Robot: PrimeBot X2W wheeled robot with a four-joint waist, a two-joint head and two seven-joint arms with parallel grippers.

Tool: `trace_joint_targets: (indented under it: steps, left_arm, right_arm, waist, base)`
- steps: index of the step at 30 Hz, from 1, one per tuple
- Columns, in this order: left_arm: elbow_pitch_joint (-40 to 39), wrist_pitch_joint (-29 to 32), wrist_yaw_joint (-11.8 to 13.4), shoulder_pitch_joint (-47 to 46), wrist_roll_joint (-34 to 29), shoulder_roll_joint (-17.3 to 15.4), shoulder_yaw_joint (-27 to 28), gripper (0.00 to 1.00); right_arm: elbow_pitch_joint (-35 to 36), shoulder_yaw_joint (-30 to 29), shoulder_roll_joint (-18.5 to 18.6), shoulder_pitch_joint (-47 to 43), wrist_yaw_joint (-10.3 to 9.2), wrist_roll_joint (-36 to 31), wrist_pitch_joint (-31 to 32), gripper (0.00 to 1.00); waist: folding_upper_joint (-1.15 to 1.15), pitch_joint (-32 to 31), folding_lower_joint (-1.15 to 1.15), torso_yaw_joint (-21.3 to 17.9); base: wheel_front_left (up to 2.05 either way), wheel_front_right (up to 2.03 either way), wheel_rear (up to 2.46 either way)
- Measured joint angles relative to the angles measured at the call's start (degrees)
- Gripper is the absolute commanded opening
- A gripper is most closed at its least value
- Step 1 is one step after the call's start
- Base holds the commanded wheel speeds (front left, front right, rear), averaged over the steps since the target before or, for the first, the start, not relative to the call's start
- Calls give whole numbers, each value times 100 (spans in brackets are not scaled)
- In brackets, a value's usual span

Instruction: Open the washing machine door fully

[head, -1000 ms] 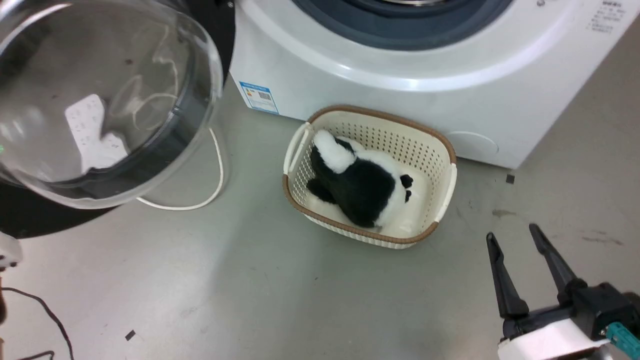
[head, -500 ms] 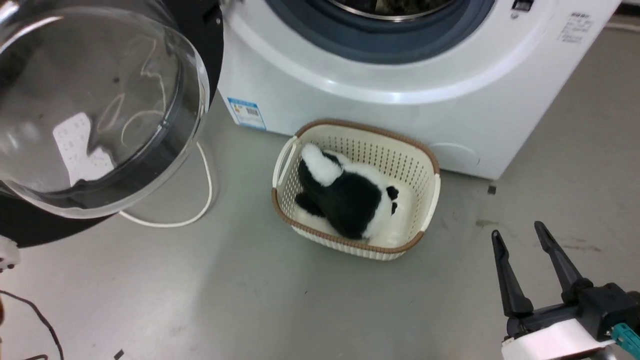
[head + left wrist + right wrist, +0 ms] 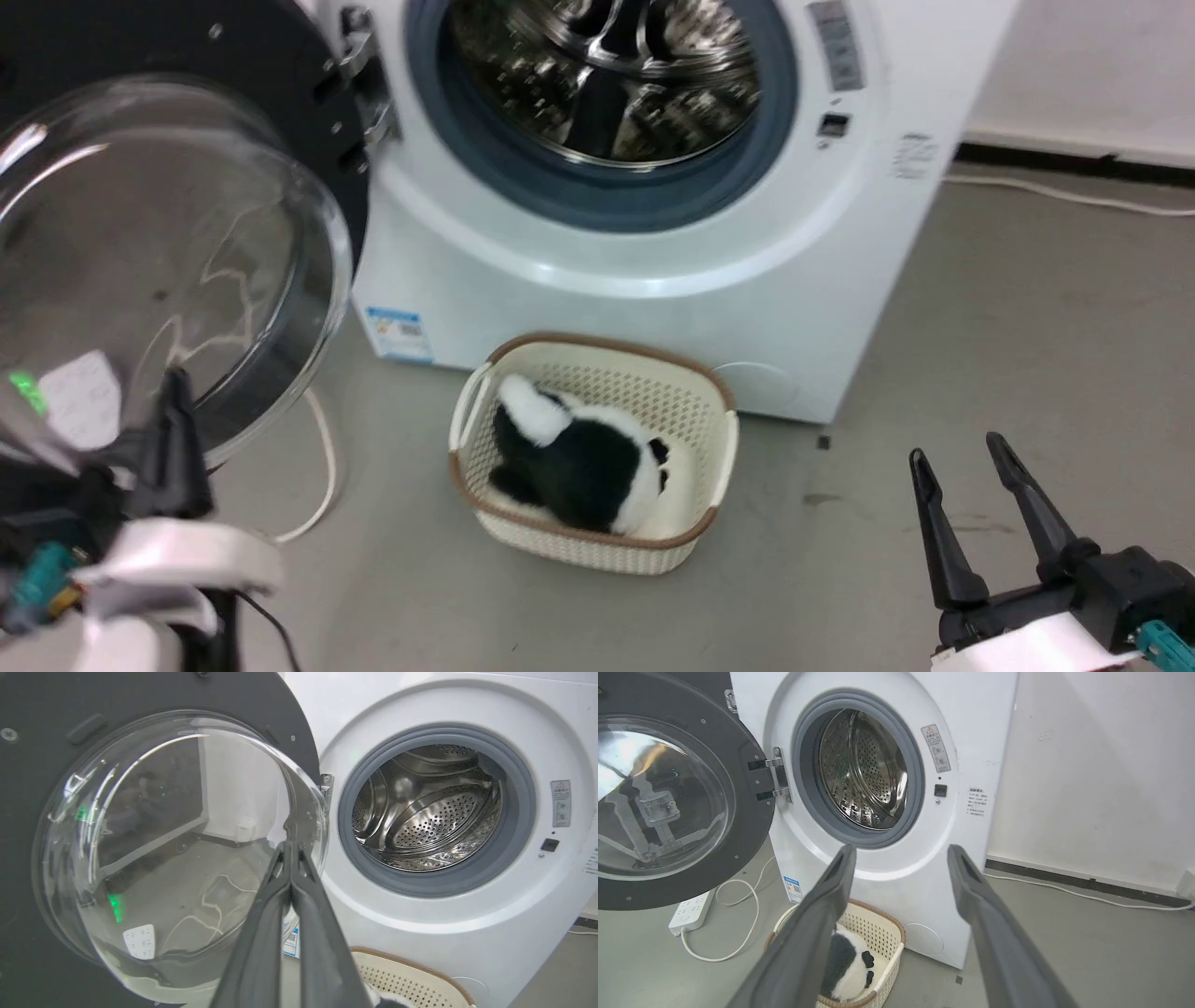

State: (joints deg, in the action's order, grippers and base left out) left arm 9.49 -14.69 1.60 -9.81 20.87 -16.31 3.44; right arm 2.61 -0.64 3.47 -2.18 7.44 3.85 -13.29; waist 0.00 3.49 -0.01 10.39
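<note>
Logged washing machine door (image 3: 163,835) wide open, directly ahead of left gripper (image 3: 290,842) tips, possibly touching glass; fingers (image 3: 261,933) pinched together, empty; right gripper (image 3: 957,450) spread, idle, door far left; likely rigid, hinged, glass slick; push at black rim.

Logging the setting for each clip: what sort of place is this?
Likely a bare laundry or utility corner: a white front-loading washing machine stands on a grey floor beside a plain wall, a laundry basket holding a plush toy sits before it, and a power strip lies nearby.
</note>
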Motion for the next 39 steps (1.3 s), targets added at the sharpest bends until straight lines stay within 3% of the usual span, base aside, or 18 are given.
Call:
trace_joint_targets:
  steps: [6, 15, 16, 18, 23, 39]
  left_arm:
    - [-622, 0, 144, 793, -296, 475, -357, 0]
    - [-777, 0, 323, 1384, -870, 837, -872, 0]
    - [-775, 0, 330, 1410, -892, 859, -904, 6]
    - [-734, 0, 332, 1460, -980, 884, -988, 98]
    - [-592, 0, 381, 1577, -1244, 1007, -1250, 100]
    - [-330, 0, 396, 1541, -1321, 1027, -1340, 100]
  right_arm:
    - [-58, 32, -14, -163, 0, 8, -9, 100]
    - [-142, 93, -26, -358, 0, 0, -21, 100]
    - [-165, 88, -29, -374, 0, 2, -22, 100]
    - [-201, 83, -29, -389, 0, 24, -27, 100]
    - [-279, 79, -30, -440, 0, 73, -51, 100]
    - [-421, 65, -31, -437, 0, 130, -96, 100]
  waist:
    - [0, -321, 0, -416]
    - [0, -523, 0, -914]
    - [0, -529, 1, -944]
    - [0, -536, 1, -989]
    - [0, -542, 1, -1045]
    - [0, -517, 1, -1053]
  base:
    - [0, 0, 0]
    - [0, 0, 0]
    - [0, 0, 0]
    - [0, 0, 0]
    - [0, 0, 0]
    - [0, 0, 0]
